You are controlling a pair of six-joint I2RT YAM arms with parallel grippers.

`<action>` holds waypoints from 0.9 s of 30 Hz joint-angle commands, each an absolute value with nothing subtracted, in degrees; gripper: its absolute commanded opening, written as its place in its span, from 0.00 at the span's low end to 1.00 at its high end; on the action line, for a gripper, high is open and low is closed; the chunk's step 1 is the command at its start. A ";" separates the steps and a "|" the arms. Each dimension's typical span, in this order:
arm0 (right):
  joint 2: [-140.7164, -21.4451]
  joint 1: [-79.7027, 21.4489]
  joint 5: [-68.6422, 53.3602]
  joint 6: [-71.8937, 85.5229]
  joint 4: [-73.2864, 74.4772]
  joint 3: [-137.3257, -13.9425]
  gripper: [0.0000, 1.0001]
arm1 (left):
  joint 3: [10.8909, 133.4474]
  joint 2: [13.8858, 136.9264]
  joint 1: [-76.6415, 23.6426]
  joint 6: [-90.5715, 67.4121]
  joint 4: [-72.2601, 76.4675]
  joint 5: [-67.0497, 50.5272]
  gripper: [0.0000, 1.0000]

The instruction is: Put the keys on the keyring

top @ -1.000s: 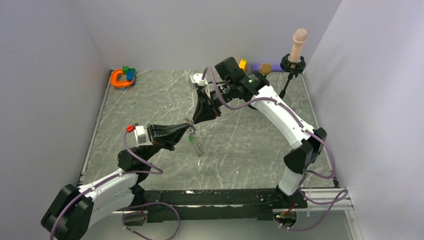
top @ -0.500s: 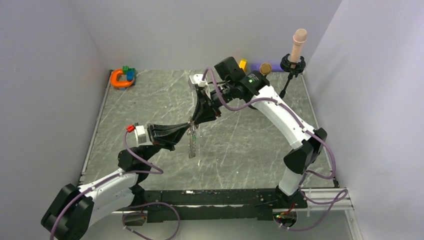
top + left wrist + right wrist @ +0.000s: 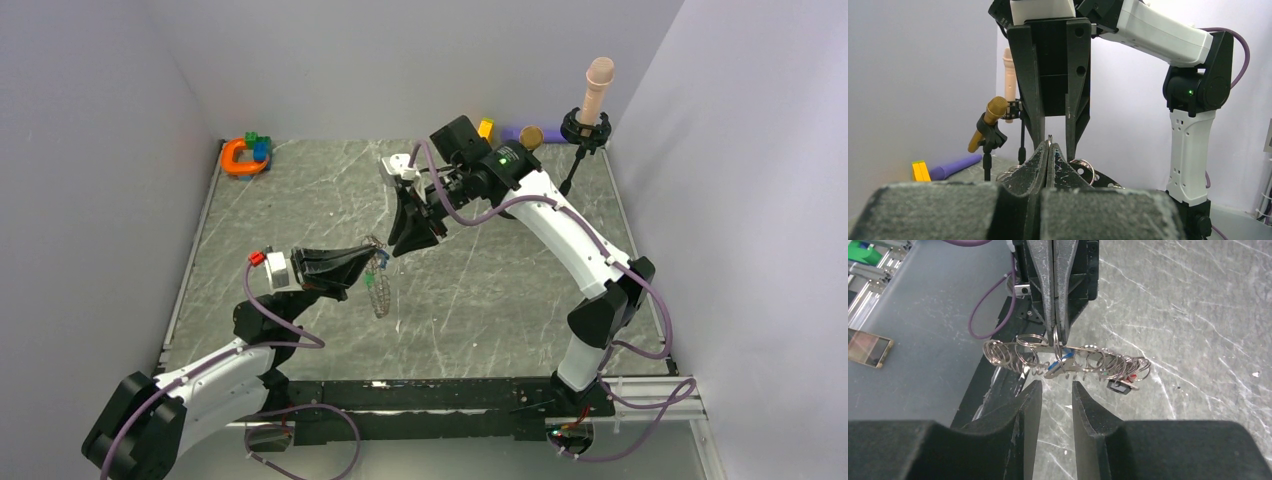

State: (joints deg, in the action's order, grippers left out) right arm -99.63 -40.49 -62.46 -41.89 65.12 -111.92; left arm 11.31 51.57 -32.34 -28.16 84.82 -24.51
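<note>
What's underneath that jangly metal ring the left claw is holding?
Only the marbled table lies beneath the keyring, which hangs from the shut left gripper. Small keys dangle from its loops. The gripper's fingers cover the pinched stretch, and the ring hides the table patch directly below.

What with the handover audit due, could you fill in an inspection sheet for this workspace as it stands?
Surface: grey marbled table, pale veins, no spill seen.
Job's things: keyring hangs edge-on from the left tool; keys with blue, green, red and dark heads hang along it among small split rings.
Clutter: orange horseshoe toy in the far-left corner; yellow block, purple bar, gold microphone and peach microphone on a stand at far right.
Grippers: left tool shut on the keyring; right tool open, close beside it, not touching.
Cables: purple cables along both arms, clear of the keyring.
Surroundings: plain grey walls on three sides.
</note>
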 commanded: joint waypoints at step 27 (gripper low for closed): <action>-99.63 -41.84 -65.68 -38.94 62.14 -113.15 0.28 | 14.43 52.11 -31.85 -30.01 95.23 -26.79 0.00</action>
State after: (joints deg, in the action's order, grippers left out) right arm -99.66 -41.67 -63.70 -39.40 63.83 -113.38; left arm 11.66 52.34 -32.05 -28.82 84.84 -26.28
